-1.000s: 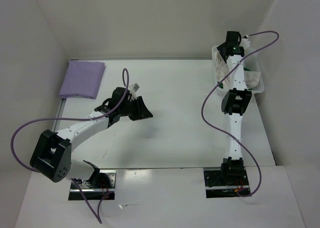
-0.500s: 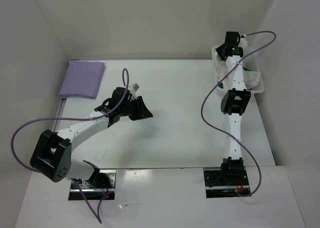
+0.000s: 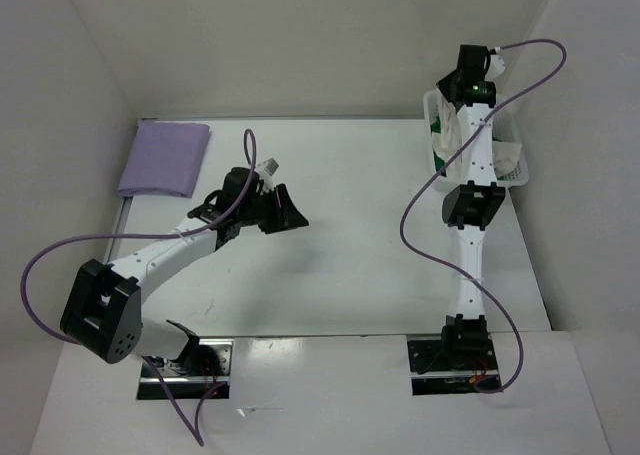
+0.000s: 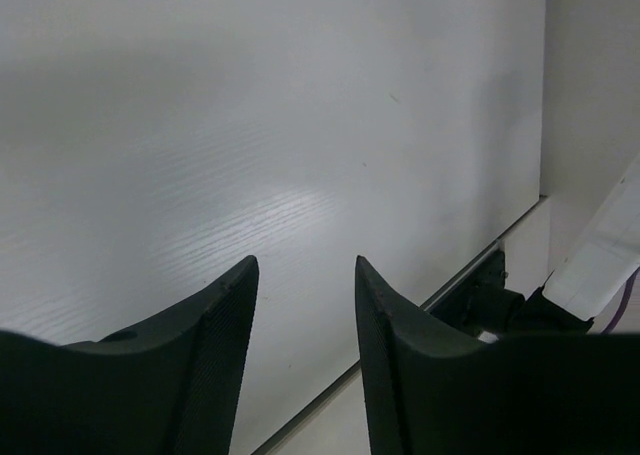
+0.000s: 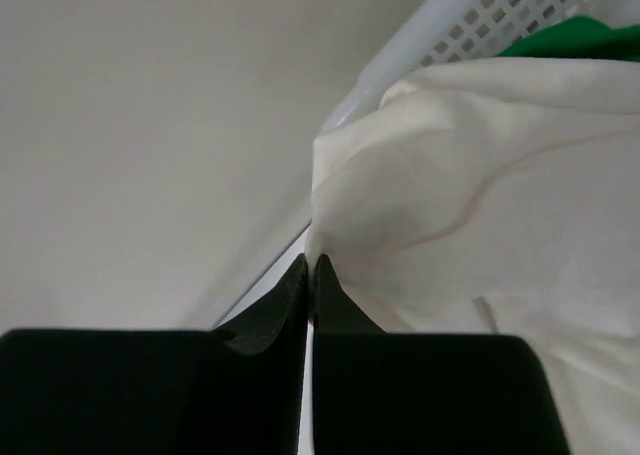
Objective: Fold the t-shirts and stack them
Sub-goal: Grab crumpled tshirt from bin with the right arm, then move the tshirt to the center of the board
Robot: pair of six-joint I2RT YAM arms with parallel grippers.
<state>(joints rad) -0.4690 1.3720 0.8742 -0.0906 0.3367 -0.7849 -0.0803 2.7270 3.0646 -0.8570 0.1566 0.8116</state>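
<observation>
Currently the right hand (image 5: 311,267) has its fingers pressed together on a thin edge of the cream-white cloth t-shirt (image 5: 450,195). That shirt is heaped in the white plastic lattice basket (image 5: 480,20) with the bright green t-shirt (image 5: 580,37). Left hand (image 4: 305,275): fingers apart, empty, above the bare bench (image 3: 350,175). Folded lavender-purple t-shirt (image 3: 165,157) lies at the far left corner. Risks: the shallow bite slips on lifting; cloth snags the rim or drags the green one out.

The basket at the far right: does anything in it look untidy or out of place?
Yes. The cream-white t-shirt lies crumpled in the basket, unfolded, with the green t-shirt showing behind it. The right gripper is shut on its edge. The lavender t-shirt at the far left lies neatly folded.
</observation>
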